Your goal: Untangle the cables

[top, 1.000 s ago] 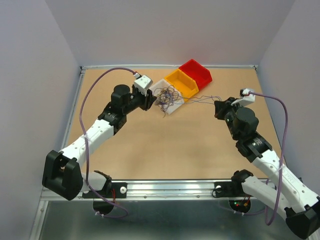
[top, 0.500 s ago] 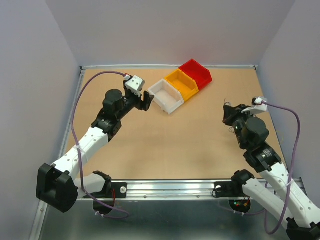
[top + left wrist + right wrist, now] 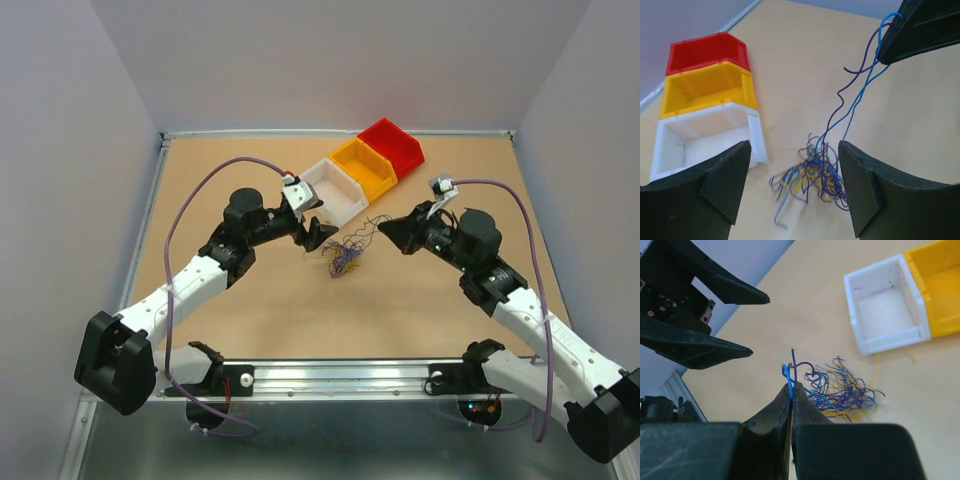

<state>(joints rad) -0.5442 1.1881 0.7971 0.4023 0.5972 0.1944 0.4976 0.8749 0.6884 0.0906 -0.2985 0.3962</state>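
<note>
The cables [image 3: 345, 258] are a small clump of thin yellow, purple and blue wires hanging in the air in front of the white bin. My right gripper [image 3: 385, 228] is shut on a blue and a purple strand [image 3: 791, 380] that run from the clump [image 3: 845, 392] up to its tips [image 3: 885, 55]. My left gripper [image 3: 318, 235] is open and empty. It hovers just left of and above the clump [image 3: 815, 175], with its fingers [image 3: 730, 170] spread to either side. The left gripper's fingers also show in the right wrist view [image 3: 715, 347].
A white bin [image 3: 335, 190], a yellow bin [image 3: 365, 166] and a red bin [image 3: 392, 143] stand in a diagonal row at the back middle, all without cables. The white bin's wall [image 3: 757, 140] is close behind the clump. A single yellow strand [image 3: 875, 370] lies by it.
The clump was at the white bin one second ago and now hangs in the air in front of it. Both arms have swung in toward it, and the right gripper holds strands.
</note>
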